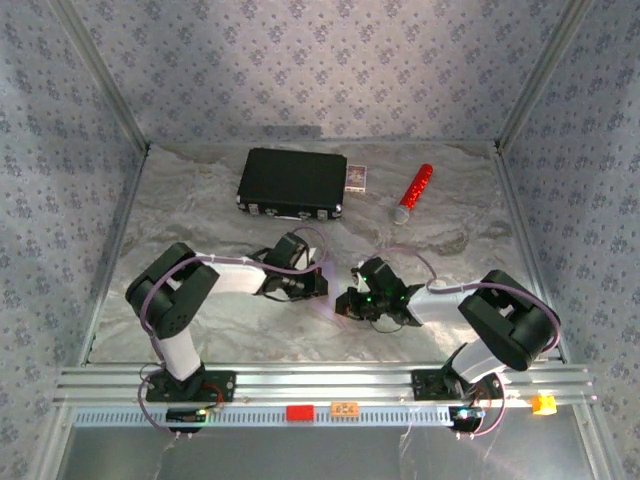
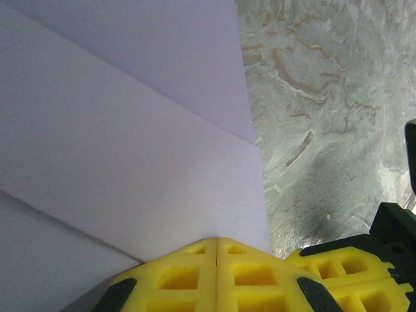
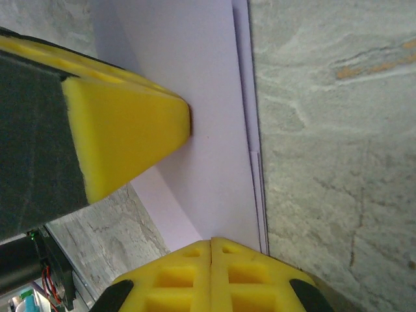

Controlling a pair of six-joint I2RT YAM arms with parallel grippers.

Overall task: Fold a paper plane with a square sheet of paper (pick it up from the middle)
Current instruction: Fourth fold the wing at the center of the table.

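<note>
The cell is boxed in by walls of grey-lilac cloth with a small repeating flower print, joined at the corners by bare aluminium posts. The table is covered with a crinkled, marbled silver-grey sheet, veined with tan in the wrist views. An aluminium rail along the near edge carries both arm bases.

Against the far wall lies a black case with metal corners. Just beside its right end is a small white-and-dark card box. A little further right, a red-and-silver cylinder lies aslant.

Both arms reach inward and meet at the table's middle, over the paper sheet. The sheet is pale lilac, already creased, and shows as a narrow strip between the two wrists. Seen from the left wrist, it lies flat on the marbled cover, with fold lines running diagonally across it.

The left gripper is clenched, its yellow fingers pressed together. Their tips are set against the face of the sheet rather than pinching it. From the right wrist, that same yellow wedge touches the paper point-first.

The right gripper is likewise clenched. Its seam sits at the sheet's layered right edge, where several folded thicknesses stack. Whether a sliver is caught there I cannot tell.
</note>
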